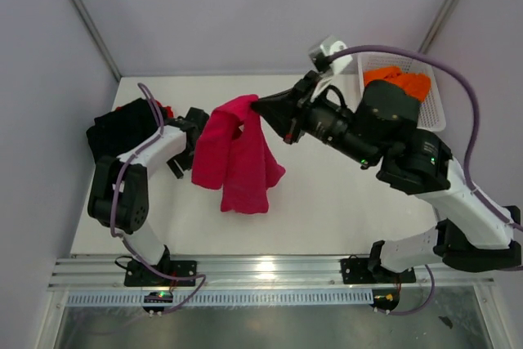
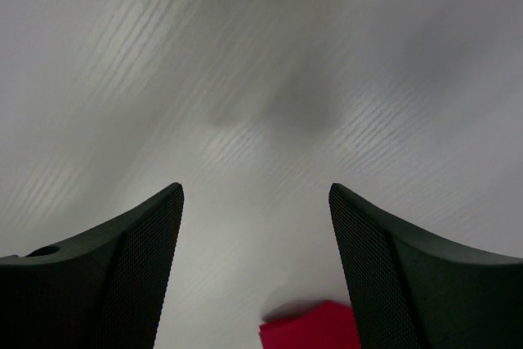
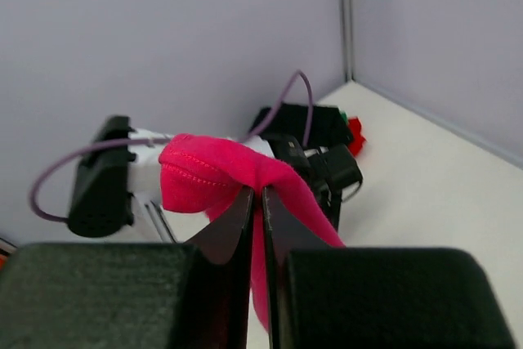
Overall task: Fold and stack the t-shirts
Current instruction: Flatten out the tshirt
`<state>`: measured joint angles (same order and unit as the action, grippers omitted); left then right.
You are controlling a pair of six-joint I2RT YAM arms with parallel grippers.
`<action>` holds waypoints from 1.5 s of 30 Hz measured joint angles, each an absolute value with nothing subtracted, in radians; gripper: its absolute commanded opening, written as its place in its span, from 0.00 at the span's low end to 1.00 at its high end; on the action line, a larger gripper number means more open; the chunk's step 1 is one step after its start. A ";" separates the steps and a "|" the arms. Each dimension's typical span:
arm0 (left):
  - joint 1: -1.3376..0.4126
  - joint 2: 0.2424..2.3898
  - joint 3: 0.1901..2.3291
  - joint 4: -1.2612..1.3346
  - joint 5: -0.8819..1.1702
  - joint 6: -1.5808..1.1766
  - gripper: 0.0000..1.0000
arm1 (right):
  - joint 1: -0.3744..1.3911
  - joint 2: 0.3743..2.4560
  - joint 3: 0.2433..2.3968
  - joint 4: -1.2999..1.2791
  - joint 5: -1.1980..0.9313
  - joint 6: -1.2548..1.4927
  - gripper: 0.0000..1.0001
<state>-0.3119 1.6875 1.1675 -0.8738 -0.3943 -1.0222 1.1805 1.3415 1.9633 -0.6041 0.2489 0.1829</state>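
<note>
My right gripper (image 1: 260,106) is shut on the crimson t-shirt (image 1: 237,157) and holds it up, so the cloth hangs bunched with its lower part on the table. In the right wrist view the crimson cloth (image 3: 214,176) is pinched between the closed jaws of my right gripper (image 3: 257,199). My left gripper (image 1: 193,143) is open and empty just left of the hanging shirt. In the left wrist view a corner of the crimson cloth (image 2: 310,326) lies between the spread fingertips (image 2: 155,234). A black t-shirt (image 1: 122,127) with a red one (image 1: 167,110) beneath lies at the far left. Orange t-shirts (image 1: 400,81) sit in the basket.
A white mesh basket (image 1: 437,108) stands at the back right of the white table (image 1: 343,202). Grey walls close in the left, back and right sides. A metal rail runs along the near edge (image 1: 270,271).
</note>
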 measured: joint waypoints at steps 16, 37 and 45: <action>-0.312 1.703 1.168 -0.854 -0.351 -1.022 0.73 | 1.182 0.990 1.596 -0.293 0.646 0.260 0.09; -0.362 1.742 1.129 -0.796 0.041 -0.878 0.69 | 1.182 1.013 1.415 -0.975 1.123 0.900 0.09; -0.583 1.761 1.033 -0.680 0.316 -0.910 0.70 | 1.182 1.066 1.414 -0.984 1.142 0.920 0.09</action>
